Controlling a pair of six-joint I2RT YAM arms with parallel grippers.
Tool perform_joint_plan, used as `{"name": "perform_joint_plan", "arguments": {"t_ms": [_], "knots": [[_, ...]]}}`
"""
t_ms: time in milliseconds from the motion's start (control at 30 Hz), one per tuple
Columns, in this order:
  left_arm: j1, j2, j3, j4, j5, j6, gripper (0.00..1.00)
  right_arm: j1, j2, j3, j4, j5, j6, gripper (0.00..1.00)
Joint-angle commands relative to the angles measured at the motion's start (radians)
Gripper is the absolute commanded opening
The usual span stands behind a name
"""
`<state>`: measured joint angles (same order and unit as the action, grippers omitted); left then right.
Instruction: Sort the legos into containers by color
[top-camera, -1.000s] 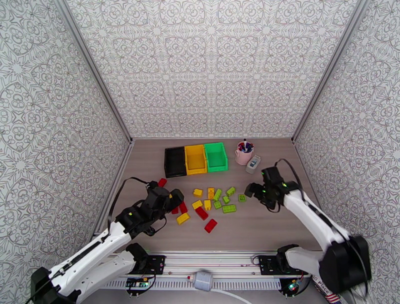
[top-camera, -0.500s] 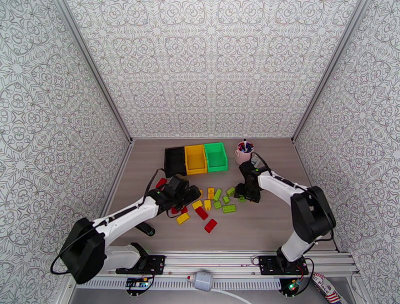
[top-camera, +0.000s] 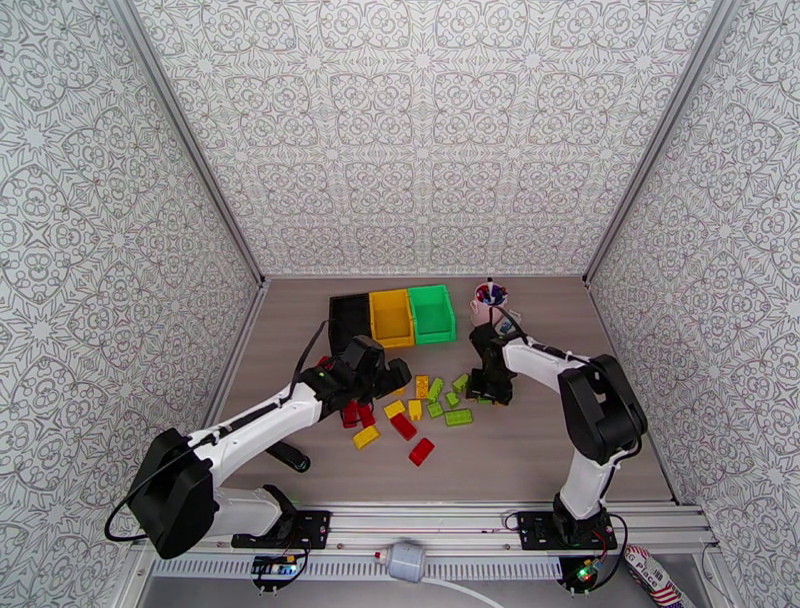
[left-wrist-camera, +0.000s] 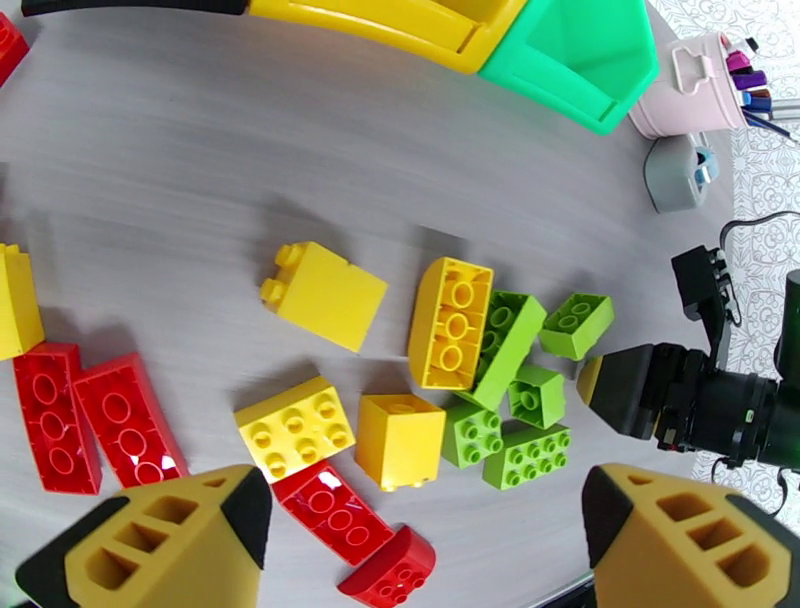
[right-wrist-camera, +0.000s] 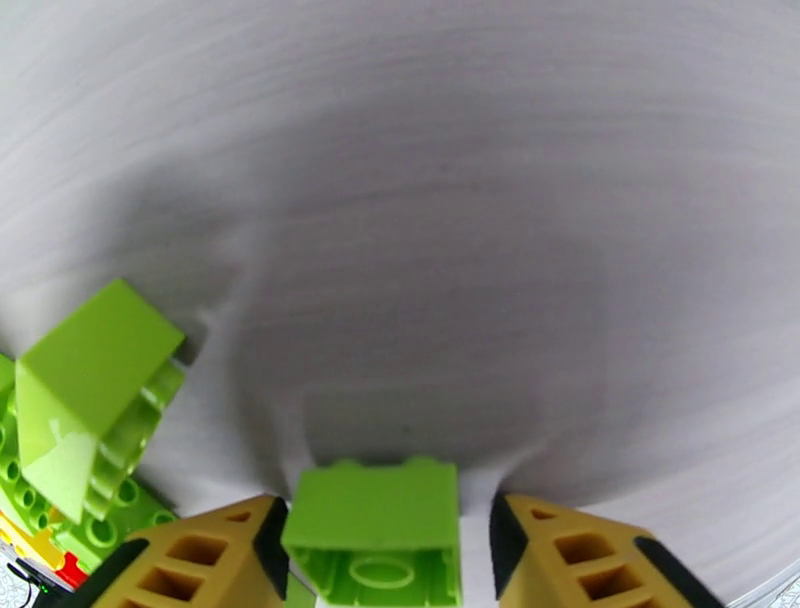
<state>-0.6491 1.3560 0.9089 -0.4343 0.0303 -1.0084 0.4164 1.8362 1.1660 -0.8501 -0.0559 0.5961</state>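
My right claw (right-wrist-camera: 390, 560) has swung in from the right side to the green end of the pile and narrowed around 1 green brick (right-wrist-camera: 372, 515) on the table (right-wrist-camera: 450, 200); I cannot tell whether it pinches yet. My left claw (left-wrist-camera: 425, 505), jaws wide apart, has come forward over the yellow bricks (left-wrist-camera: 295, 428), so 2 pickups look close, the bins (top-camera: 392, 342) waiting behind.

Left arm (top-camera: 250, 428) and right arm (top-camera: 537, 358): white shell links, bulky black joint housings. Thin black cable (top-camera: 302, 362) loops off the wrist. Mustard-yellow plastic fingers (left-wrist-camera: 150, 545) have cut-out pockets and black inner pads. Black bolted base plates (top-camera: 300, 525).
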Motion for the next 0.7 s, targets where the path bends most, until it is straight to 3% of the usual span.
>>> {"name": "perform_joint_plan", "arguments": {"t_ms": [0,133,233,500,667], "knots": [[0.035,-0.019,0.014,-0.017,0.016,0.027,0.87,0.006,0.017,0.035,-0.003,0.019,-0.005,0.48],[0.078,-0.026,0.005,0.017,0.064,0.030,0.87,0.007,-0.016,0.046,-0.003,-0.008,-0.002,0.30],[0.111,-0.019,0.018,0.028,0.097,0.049,0.87,0.007,-0.037,0.076,-0.018,-0.031,0.002,0.23],[0.186,0.034,0.102,0.025,0.169,0.097,0.86,0.007,-0.068,0.174,0.001,-0.126,0.035,0.21],[0.213,0.088,0.161,0.028,0.203,0.117,0.86,0.005,0.002,0.306,0.040,-0.225,0.077,0.21]]}}
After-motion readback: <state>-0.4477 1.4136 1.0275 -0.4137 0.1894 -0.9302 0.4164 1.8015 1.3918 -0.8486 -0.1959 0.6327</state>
